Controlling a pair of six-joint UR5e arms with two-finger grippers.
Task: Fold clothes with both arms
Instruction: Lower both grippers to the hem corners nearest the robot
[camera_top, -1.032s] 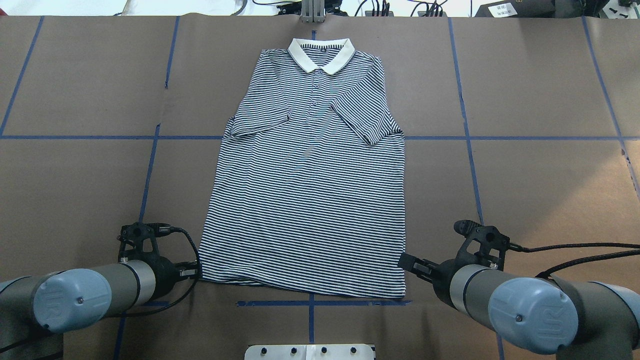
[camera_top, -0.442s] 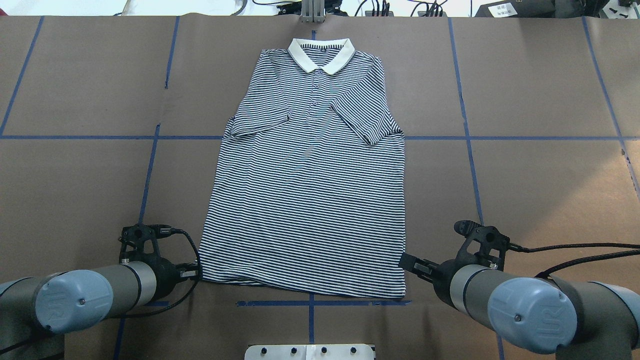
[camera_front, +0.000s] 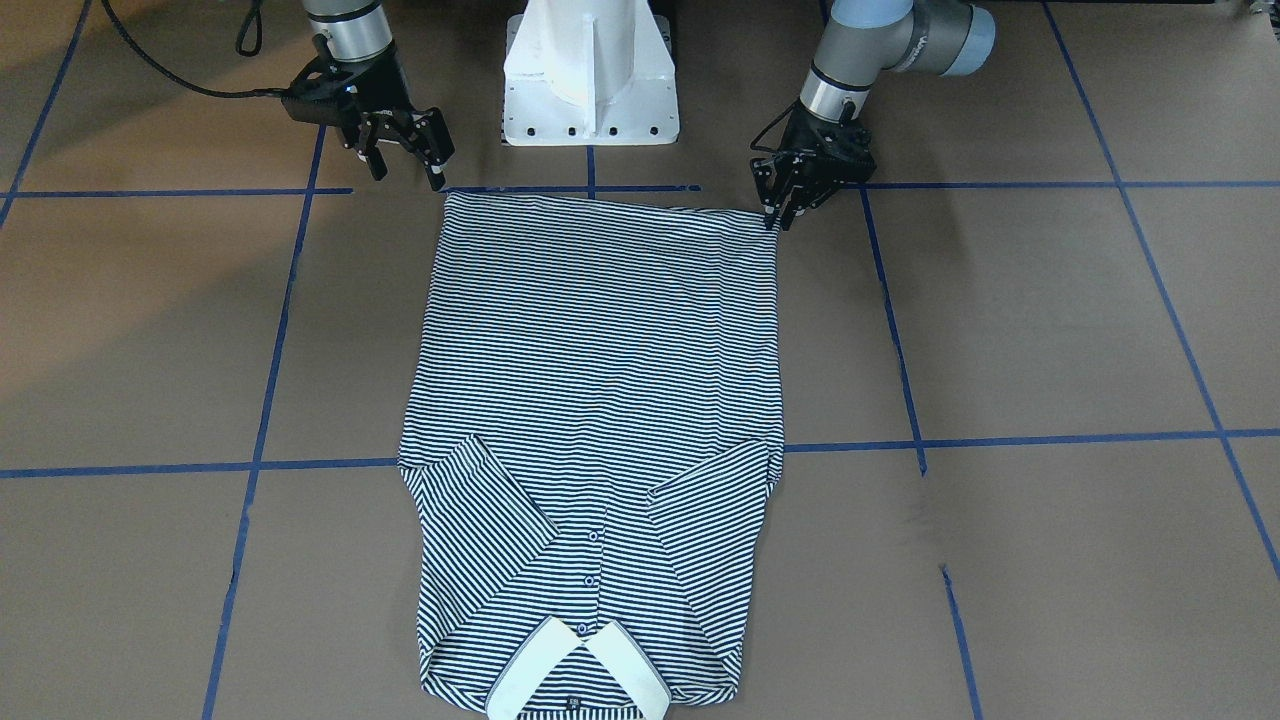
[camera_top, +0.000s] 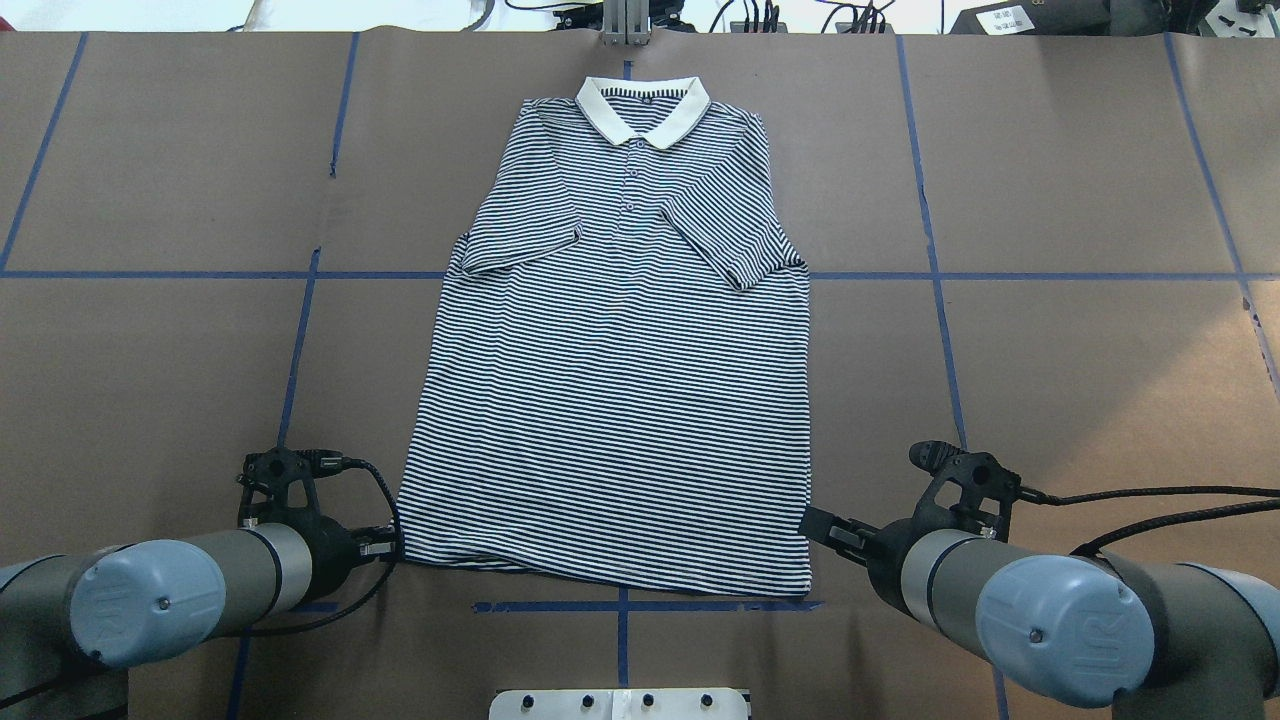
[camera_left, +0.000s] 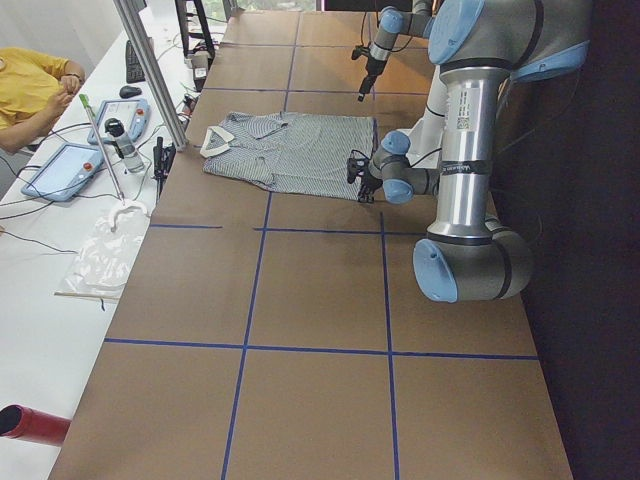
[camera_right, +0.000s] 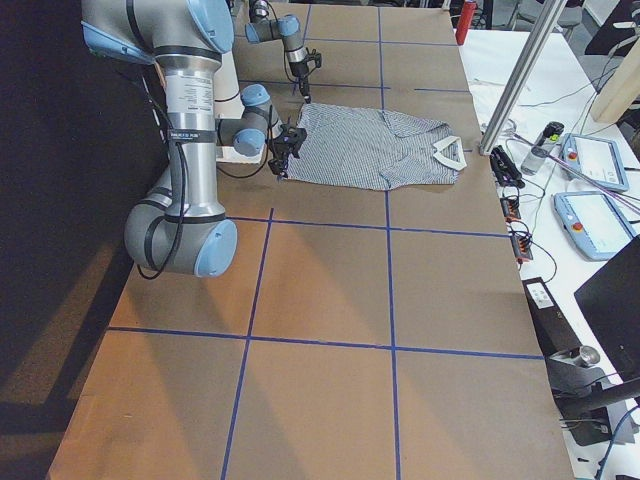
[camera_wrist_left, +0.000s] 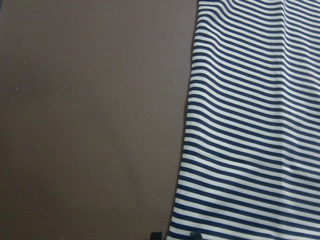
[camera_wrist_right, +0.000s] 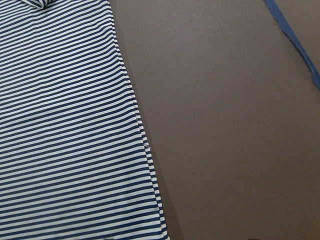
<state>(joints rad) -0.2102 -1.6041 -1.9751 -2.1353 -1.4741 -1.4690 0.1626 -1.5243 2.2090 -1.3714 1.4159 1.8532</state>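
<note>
Found left gripper (camera_front: 777, 215) low at hem corner of polo shirt (camera_top: 620, 400), jaws narrowly parted astride the edge. Saw shirt flat on brown table (camera_top: 150, 380), collar (camera_top: 642, 105) away from robot, sleeves (camera_top: 520, 245) folded in over chest. Found right gripper (camera_front: 408, 178) just off other hem corner, jaws wide apart, empty.

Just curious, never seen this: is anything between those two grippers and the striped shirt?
Nothing visible. The left gripper is at one hem corner of the shirt; the right gripper is just beside the other.
</note>
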